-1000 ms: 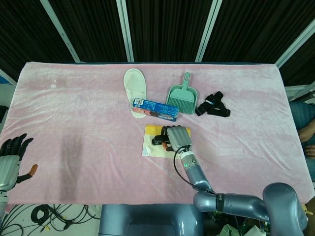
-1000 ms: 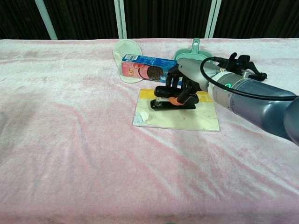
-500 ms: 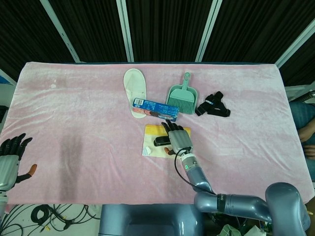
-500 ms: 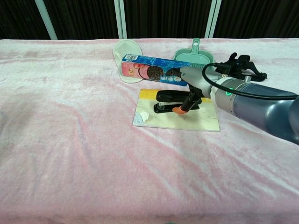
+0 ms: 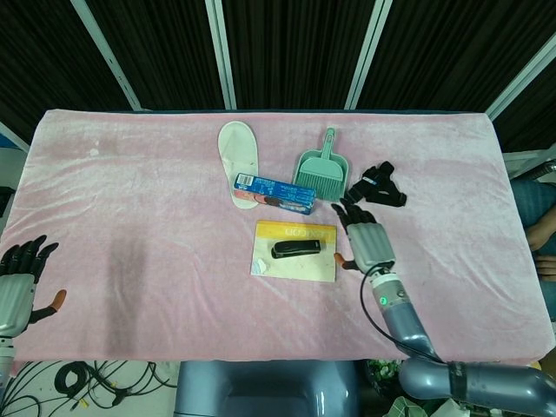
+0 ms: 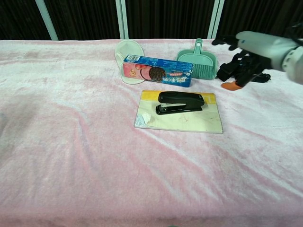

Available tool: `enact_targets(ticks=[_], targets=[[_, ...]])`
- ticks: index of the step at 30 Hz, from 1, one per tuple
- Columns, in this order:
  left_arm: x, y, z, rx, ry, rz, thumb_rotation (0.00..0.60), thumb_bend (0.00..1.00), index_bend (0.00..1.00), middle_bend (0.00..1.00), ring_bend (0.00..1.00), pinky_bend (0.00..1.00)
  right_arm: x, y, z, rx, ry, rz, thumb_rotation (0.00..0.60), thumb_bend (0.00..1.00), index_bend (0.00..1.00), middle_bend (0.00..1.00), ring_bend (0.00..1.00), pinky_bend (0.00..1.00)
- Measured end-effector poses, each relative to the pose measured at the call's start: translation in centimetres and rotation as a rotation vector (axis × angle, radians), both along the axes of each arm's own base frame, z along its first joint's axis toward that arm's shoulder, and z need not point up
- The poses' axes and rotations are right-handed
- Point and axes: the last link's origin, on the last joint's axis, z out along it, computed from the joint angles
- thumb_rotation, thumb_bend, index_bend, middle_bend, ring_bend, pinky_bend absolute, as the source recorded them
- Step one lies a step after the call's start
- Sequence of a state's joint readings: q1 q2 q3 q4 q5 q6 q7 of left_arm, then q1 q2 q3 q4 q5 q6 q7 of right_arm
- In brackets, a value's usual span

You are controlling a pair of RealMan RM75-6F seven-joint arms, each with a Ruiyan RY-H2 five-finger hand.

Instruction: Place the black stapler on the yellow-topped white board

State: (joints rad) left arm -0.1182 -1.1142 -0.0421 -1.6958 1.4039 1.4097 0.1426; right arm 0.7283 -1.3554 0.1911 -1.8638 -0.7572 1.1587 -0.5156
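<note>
The black stapler [image 6: 180, 102] is lying flat on the yellow-topped white board [image 6: 180, 119], near the middle of both views, with its length running along the board just below the yellow strip. Nothing is touching it — so, judging from how things lie, the placing itself looks done.

The right hand [image 5: 368, 240] is hovering to the right of the board in the head view, well off the stapler, fingers spread and holding nothing; in the chest view it is showing at the upper right of the frame, above the cloth. The left hand [image 5: 19, 276] is sitting at the lower left edge of the head view, fingers apart and empty, far from the board.

What seems to be left is only clearing the right arm away — no further handling of the stapler appears needed, since it is resting wholly within the board's edges.

Above the board, the blue biscuit box [image 6: 157, 71], the green dustpan [image 6: 197, 62] and the white slipper [image 6: 127, 59] are lying on the pink cloth [image 6: 71, 142].
</note>
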Motion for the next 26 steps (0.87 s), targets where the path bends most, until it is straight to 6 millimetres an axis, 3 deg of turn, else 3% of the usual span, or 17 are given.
enact_targets(ticks=[6, 13, 19, 26], targets=[[0.2, 0.0, 0.0, 0.011, -0.003, -0.013, 0.600, 0.32, 0.11, 0.01, 0.00, 0.00, -4.4, 2.8, 4.7, -0.057, 0.075, 0.016, 0.600, 0.21, 0.06, 0.01, 0.04, 0.11], [0.3, 0.0, 0.1, 0.020, 0.011, -0.033, 0.600, 0.32, 0.11, 0.01, 0.00, 0.00, -10.0, 7.7, 7.5, -0.124, 0.030, 0.008, 0.600, 0.21, 0.06, 0.01, 0.04, 0.11], [0.4, -0.2, -0.1, 0.020, 0.022, -0.048, 0.600, 0.32, 0.11, 0.01, 0.00, 0.00, -15.5, 11.4, 9.3, -0.229, 0.052, -0.011, 0.600, 0.21, 0.06, 0.01, 0.04, 0.10], [0.3, -0.2, -0.1, 0.019, 0.025, -0.053, 0.600, 0.32, 0.11, 0.01, 0.00, 0.00, -18.5, 13.3, 9.8, -0.295, 0.097, 0.006, 0.600, 0.21, 0.06, 0.01, 0.04, 0.10]])
